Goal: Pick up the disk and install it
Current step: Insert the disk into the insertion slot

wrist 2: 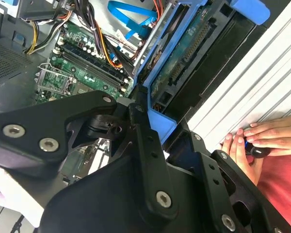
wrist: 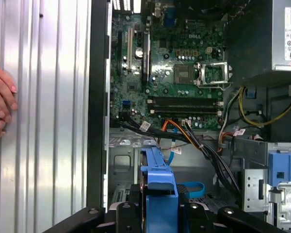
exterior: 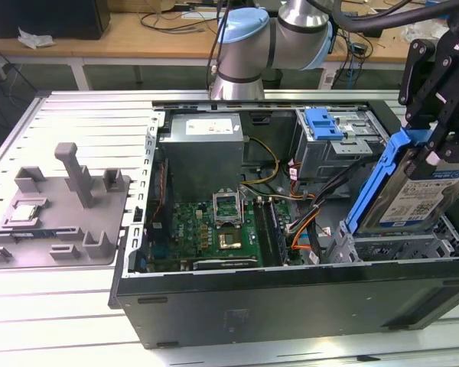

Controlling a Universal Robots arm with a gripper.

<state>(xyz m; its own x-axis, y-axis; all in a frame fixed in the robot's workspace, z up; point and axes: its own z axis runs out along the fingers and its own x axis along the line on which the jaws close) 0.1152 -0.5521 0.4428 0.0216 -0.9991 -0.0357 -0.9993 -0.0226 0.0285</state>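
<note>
- Robot hand (exterior: 431, 145) closed on the disk (exterior: 415, 200), pinching the top of its blue bracket (exterior: 373, 183).
- The disk hangs tilted at the exterior view's right, low over the drive cage (exterior: 402, 246) of the open computer case (exterior: 291, 302).
- Tilt probably lines its lower edge up with the cage; not seated yet.

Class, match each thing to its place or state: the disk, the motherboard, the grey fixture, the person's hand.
1 disk
2 motherboard
3 grey fixture
4 hand

A on the table, over a small dark object
B tilted in the claw, above the case
C flat inside the open case
D on the table, at the exterior view's left of the case

Pairs: 1-B, 2-C, 3-D, 4-A
</note>
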